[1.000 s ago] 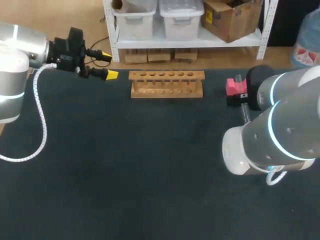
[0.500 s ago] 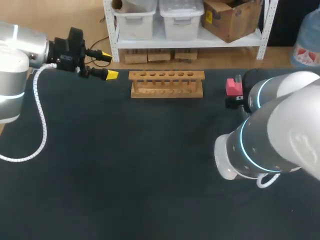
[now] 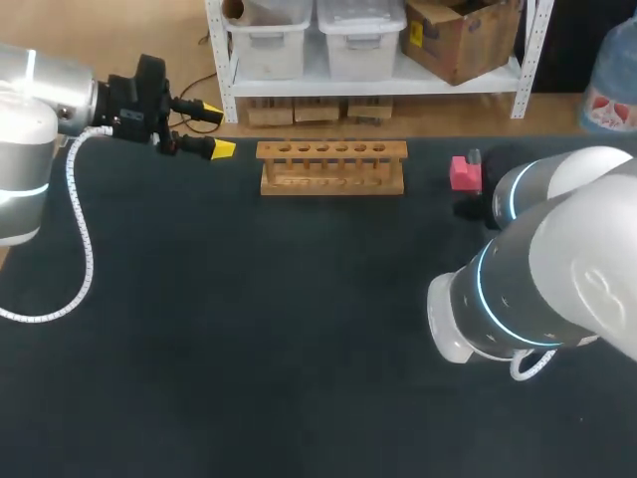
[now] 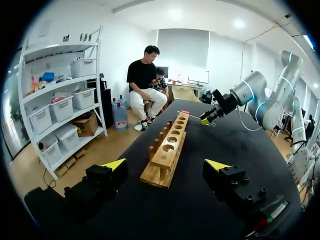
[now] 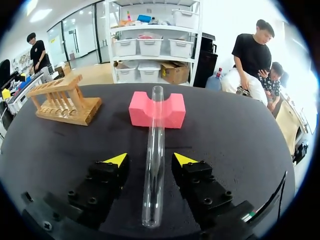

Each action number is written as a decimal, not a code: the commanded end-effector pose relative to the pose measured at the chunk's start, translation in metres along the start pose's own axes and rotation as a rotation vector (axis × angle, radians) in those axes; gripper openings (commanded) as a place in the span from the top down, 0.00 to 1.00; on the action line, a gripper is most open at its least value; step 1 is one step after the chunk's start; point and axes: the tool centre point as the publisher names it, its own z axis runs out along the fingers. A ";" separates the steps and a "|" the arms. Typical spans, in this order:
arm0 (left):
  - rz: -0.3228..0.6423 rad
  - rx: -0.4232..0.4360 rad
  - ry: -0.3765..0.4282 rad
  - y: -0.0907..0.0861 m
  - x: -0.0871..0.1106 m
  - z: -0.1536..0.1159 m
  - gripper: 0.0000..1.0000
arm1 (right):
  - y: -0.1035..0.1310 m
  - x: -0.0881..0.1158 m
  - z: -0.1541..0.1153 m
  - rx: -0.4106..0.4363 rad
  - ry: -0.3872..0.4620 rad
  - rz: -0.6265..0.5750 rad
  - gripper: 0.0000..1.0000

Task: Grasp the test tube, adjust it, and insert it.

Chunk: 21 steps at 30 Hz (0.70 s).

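Your right gripper [image 5: 150, 159] straddles the tube [image 5: 155, 132], fingers apart and clear of it; the tube's far end rests on the block [image 5: 173, 115].

Even overhead room light, faint shadows on dark table [image 3: 299, 329]

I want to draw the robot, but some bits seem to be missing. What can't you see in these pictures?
- Head view: most of the test tube is hidden under the right arm. Both wrist views show it.
- Head view: the right gripper is hidden by that same arm.
- Right wrist view: the wooden rack is seen from the side, so its holes cannot be made out.
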 end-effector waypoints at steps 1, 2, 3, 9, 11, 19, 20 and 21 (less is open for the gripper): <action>0.000 0.001 0.000 0.001 0.000 0.000 0.00 | -0.004 0.001 0.001 -0.022 0.004 0.001 0.47; 0.000 0.001 0.000 0.001 0.000 0.000 0.00 | -0.004 0.001 0.002 -0.023 0.006 0.001 0.51; 0.000 0.001 0.000 0.001 0.000 0.000 0.00 | -0.005 0.001 0.002 -0.025 0.007 0.000 0.52; 0.000 0.001 0.000 0.001 0.000 0.000 0.00 | -0.006 0.003 0.005 -0.031 0.016 -0.003 0.59; 0.000 0.001 0.000 0.001 0.000 0.000 0.00 | -0.007 0.004 0.005 -0.032 0.019 -0.003 0.62; 0.000 0.001 0.000 0.001 0.000 0.000 0.00 | -0.009 0.008 0.007 -0.034 0.030 0.009 0.69; 0.000 0.001 0.000 0.001 0.000 0.000 0.00 | -0.009 0.008 0.007 -0.035 0.031 0.010 0.70; 0.000 0.001 0.000 0.001 0.000 0.000 0.00 | -0.009 0.008 0.007 -0.035 0.032 0.010 0.76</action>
